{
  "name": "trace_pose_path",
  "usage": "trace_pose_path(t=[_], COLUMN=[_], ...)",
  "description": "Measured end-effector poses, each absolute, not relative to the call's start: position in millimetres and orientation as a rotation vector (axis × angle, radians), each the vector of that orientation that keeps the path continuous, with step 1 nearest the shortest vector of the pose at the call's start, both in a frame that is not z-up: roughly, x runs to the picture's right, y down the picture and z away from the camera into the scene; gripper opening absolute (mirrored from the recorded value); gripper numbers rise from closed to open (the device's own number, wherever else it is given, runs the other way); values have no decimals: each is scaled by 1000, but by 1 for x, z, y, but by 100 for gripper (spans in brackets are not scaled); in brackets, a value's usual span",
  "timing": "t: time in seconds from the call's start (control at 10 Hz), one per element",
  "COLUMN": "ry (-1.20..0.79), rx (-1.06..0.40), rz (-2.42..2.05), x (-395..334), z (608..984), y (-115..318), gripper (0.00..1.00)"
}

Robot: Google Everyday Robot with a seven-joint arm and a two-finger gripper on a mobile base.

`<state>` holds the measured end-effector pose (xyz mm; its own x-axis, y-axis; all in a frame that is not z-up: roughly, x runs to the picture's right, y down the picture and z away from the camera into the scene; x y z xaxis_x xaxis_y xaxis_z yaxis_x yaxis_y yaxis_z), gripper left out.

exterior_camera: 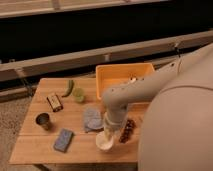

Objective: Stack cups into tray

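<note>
The claw (109, 133) hangs from a smooth pale arm right over the wide mouth of the round cream-white cup (105, 144), which stands at 5 o'clock on the wooden bench (40, 150); whether it is wide, narrow or gripping the rim, I cannot tell. The smaller dark grey metallic tumbler (43, 120) stands upright at 9 o'clock, well apart. The orange-yellow rectangular plastic tray (120, 81), with raised sloping walls, sits at 1 o'clock, a crumpled grey cloth (92, 120) lies near the centre, and a flat blue-grey block (63, 140) lies at 7 o'clock.
</note>
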<state>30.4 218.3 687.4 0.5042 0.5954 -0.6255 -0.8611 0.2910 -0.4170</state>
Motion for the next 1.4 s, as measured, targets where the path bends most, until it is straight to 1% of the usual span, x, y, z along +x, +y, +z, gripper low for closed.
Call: trace_pose_path(t=[0.8,0.9,1.1,1.3,1.4], ry=[388,390,396,399,398], rx=[-786,-783,-780,-782,-786], rz=[1039,1041,1046,1044,1043], x=[31,32,34,33,33], z=[711,713,716,715,713], y=[238,239,241,241,239], gripper=[43,41,23,3,0])
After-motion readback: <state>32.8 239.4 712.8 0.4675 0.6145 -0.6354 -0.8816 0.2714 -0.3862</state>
